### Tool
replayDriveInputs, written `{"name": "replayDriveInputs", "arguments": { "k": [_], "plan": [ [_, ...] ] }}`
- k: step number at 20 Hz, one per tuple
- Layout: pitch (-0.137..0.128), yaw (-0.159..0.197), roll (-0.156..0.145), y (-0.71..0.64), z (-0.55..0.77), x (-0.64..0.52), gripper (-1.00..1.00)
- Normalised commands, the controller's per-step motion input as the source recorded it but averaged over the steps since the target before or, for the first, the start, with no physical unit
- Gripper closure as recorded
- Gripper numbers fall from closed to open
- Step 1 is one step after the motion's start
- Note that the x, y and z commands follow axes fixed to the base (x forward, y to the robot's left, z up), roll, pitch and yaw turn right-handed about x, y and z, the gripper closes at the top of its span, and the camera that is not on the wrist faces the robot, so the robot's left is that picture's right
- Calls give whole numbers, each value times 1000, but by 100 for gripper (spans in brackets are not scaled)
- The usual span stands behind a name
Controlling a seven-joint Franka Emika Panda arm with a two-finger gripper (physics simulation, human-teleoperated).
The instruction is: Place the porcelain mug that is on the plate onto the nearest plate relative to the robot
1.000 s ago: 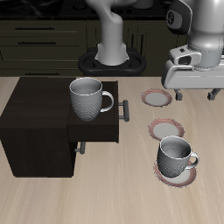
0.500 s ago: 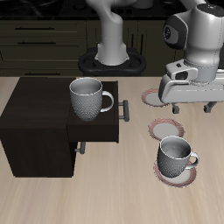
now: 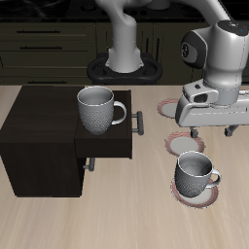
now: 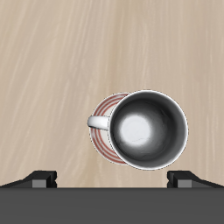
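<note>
I hold the gripper (image 3: 206, 127) above the porcelain mug (image 3: 195, 173), fingers spread wide and gripping nothing, because the cup has yet to be lifted. The mug stands upright on the plate (image 3: 206, 198) closest to the table's front edge, so it hides most of that saucer; the wrist view looks straight down into its pale bowl (image 4: 150, 128), with the pink rim of the plate (image 4: 101, 138) showing only beside the handle. Behind the mug sits a second bare plate (image 3: 181, 144), partly screened by my hand, and farther back again a third plate (image 3: 172, 108), which I judge to be the target, being nearest the robot's base. Well apart from the mug, a similar-sized dimpled mug (image 3: 96, 109) rests on the dark cabinet's open drawer.
</note>
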Motion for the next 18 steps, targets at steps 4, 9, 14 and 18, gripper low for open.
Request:
{"name": "replayDriveInputs", "arguments": {
  "k": [4, 9, 14, 18],
  "plan": [
    [21, 42, -11, -31, -442, 74, -100],
    [14, 33, -22, -124, -305, 100, -100],
    [10, 30, 7, 36, -177, 48, -100],
    [30, 3, 10, 110, -236, 40, -100]
  ]
}}
